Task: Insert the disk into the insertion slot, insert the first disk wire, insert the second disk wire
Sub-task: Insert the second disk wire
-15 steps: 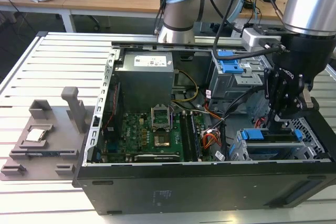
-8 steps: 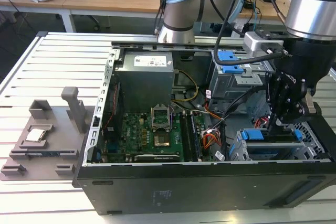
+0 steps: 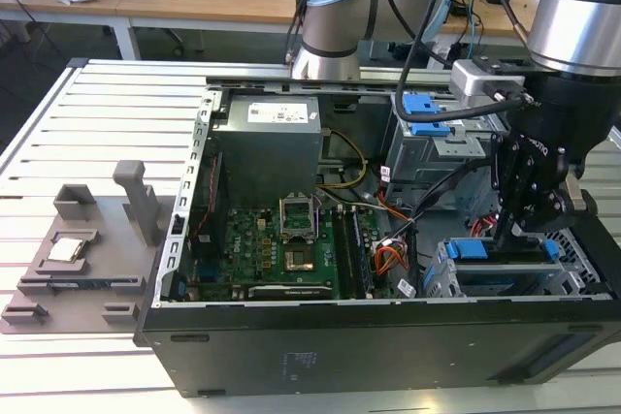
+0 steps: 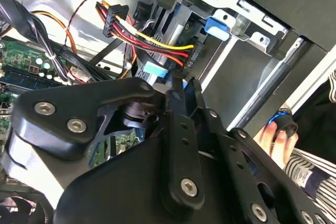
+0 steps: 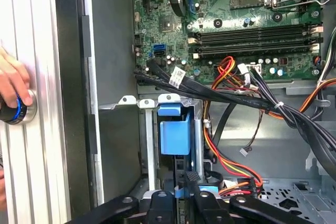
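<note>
- The gripper [image 3: 511, 232] hangs inside the open computer case [image 3: 291, 356], right over the insertion slot [image 3: 441, 283] at the exterior view's right.
- The disk [image 3: 505, 273] sits in that perforated cage, its blue carrier [image 3: 469, 250] showing at the near end, so it looks seated already.
- In both wrist views the fingers [image 5: 192, 182] stand close together, near what seems a small blue connector [image 5: 210, 191] at the disk's end; I judge them slightly open, not clenched on a disk wire, though the tips are partly hidden.
- Red, yellow and orange power wires [image 4: 152, 38] run to the same spot.
- Handling: the disk is stiff, fairly heavy, best held by the carrier's edges. The wires are limp; the connector's plastic body is the place to grip, squarely, since its contacts are fragile.
- A person's hand [image 5: 10, 90] rests on a knob on the slatted worktop [image 3: 116, 104].
</note>
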Robot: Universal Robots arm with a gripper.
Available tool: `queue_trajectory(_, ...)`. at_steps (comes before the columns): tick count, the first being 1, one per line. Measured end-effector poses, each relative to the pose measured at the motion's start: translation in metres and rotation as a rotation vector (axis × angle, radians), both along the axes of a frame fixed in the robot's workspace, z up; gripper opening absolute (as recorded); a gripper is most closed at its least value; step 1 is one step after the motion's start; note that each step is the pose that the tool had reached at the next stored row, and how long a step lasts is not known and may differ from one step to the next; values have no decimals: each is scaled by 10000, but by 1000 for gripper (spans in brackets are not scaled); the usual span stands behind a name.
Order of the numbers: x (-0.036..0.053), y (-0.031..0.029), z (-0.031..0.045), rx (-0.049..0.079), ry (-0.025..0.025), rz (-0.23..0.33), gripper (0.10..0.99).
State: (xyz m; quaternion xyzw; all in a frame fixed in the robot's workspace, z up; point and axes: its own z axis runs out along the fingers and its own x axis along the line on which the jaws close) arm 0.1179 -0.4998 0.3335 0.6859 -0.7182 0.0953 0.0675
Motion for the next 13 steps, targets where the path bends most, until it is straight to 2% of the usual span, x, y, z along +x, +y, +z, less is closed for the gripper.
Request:
queue_trajectory(2, 0, 0, 75, 7, 0, -1, 227)
queue_trajectory(3, 0, 1, 165, 0, 0, 0, 227)
queue_trajectory(4, 0, 3, 196, 21, 0, 0, 227)
queue_trajectory(5, -2, 4, 199, 105, 0, 1, 216)
queue_trajectory(6, -9, 0, 200, 213, 0, 0, 145)
queue_trajectory(7, -19, -16, 200, 348, 0, -1, 106)
queue_trajectory(8, -23, -37, 199, 469, 0, 1, 106)
queue_trajectory(9, -24, -74, 200, 579, 0, 1, 106)
queue_trajectory(11, -25, -186, 198, 887, 0, -1, 106)
queue_trajectory(12, -26, -206, 196, 986, 0, -1, 106)
queue_trajectory(13, -26, -237, 196, 1460, 0, 0, 106)
